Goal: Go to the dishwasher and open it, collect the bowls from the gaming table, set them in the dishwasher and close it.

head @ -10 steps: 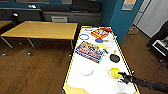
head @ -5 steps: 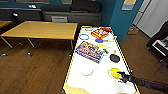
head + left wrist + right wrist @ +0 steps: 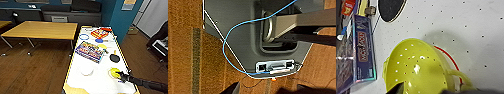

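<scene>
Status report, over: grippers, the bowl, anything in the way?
Right gripper at yellow perforated bowl on white table cover. Left gripper state unclear. Black paddle and game box nearby.

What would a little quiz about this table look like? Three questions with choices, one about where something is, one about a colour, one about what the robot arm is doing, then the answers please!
1. Where does the yellow bowl sit?
A. On the white-covered table
B. On the wooden table
C. On the floor

2. What colour is the round paddle lying beyond the yellow bowl?
A. Red
B. Black
C. Green

3. What is the right gripper doing?
A. Hanging over the floor
B. Resting on the board game box
C. Reaching at the yellow bowl's rim

Answers:
1 A, the head view shows the bowl on the white cover near the table's right edge.
2 B, its round face is dark black in both the head and right wrist views.
3 C, the dark arm ends right at the bowl's edge.
</scene>
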Robot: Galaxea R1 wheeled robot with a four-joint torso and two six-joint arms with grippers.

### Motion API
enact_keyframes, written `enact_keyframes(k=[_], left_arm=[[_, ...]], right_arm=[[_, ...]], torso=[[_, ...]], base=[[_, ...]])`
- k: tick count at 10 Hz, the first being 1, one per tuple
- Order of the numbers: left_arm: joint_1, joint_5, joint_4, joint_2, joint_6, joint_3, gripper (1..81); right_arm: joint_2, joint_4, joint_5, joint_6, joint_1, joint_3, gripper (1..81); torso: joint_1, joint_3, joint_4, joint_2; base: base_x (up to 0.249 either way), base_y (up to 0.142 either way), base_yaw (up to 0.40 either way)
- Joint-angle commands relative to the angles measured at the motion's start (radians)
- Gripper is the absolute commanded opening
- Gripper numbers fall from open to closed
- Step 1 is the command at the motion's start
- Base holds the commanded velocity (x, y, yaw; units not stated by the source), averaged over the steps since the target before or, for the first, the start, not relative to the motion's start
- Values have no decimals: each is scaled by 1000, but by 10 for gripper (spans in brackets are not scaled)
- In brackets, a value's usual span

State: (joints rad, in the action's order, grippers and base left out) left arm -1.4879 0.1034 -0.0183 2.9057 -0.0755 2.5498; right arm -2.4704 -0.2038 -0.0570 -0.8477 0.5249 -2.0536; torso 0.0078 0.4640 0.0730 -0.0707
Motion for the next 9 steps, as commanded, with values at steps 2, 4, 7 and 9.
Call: enact_keyframes(k=[2,4,7,9], left_arm=[[-4,-96,9,-15,-10,-5,811],[-4,-97,8,-20,-13,-5,811],[-1,-90,3,-14,-13,-14,811],[11,-87,-6,-23,-12,-59,811]], right_arm=[[25,-16,25,-1,-110,9,10],[78,-3,25,-21,-113,67,10],[340,46,74,-18,-110,301,10],[555,116,151,-8,-46,471,10]], torso=[[0,0,0,0],[0,0,0,0],[0,0,0,0],[0,0,0,0]], base=[[0,0,0],[0,0,0],[0,0,0],[0,0,0]])
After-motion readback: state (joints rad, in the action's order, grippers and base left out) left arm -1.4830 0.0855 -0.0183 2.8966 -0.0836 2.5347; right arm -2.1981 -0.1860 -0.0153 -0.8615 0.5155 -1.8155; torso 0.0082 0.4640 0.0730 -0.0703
